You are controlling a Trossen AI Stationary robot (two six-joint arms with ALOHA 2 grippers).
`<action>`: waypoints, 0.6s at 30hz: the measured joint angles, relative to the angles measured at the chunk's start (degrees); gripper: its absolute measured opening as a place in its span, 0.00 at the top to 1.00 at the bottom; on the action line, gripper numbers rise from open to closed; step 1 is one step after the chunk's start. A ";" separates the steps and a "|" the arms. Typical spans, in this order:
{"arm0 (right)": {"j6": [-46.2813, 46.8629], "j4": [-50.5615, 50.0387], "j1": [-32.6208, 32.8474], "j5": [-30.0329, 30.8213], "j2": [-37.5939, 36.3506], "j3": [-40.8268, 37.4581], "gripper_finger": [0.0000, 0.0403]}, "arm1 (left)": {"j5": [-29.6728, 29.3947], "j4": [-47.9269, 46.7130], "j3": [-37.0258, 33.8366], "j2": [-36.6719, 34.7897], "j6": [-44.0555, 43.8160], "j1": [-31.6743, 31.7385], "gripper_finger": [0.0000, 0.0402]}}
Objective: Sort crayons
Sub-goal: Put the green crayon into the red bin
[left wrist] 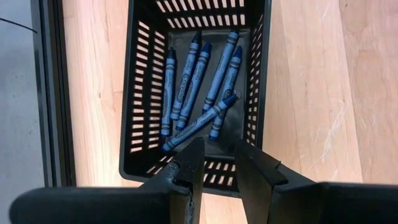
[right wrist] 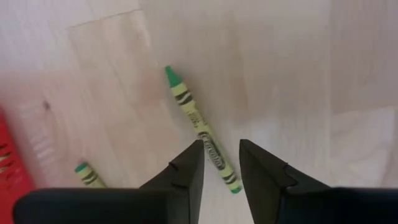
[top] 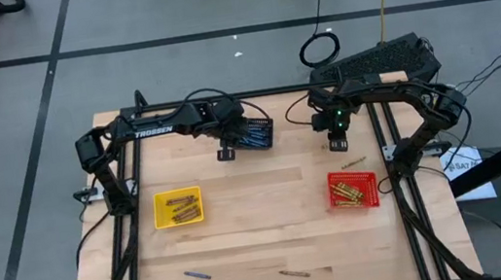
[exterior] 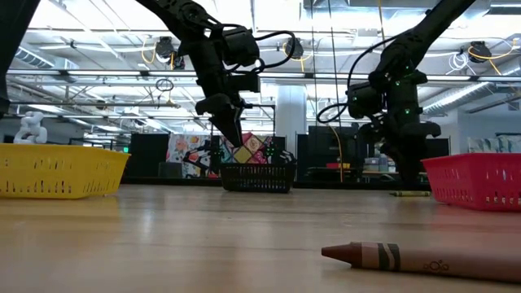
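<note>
Most crayons are sorted, a few wait.
Blue crayons (left wrist: 199, 87) fill the black basket (left wrist: 140, 93); maybe four lie loose. Right gripper (right wrist: 221, 158) hangs part-open and empty above a green crayon (right wrist: 200, 129); left gripper (left wrist: 217, 165) is also open and empty.

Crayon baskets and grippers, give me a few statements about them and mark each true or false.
1. The black basket holds blue crayons. True.
2. The right gripper grips a green crayon. False: open, the crayon lies on the table.
3. The left gripper is over the yellow basket. False: over the black basket.
4. A brown crayon lies loose on the table. True.
</note>
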 joint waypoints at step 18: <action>2.41 9.58 3.04 5.14 0.05 -5.01 0.79 | 0.00 0.04 0.00 0.00 -0.02 0.00 0.79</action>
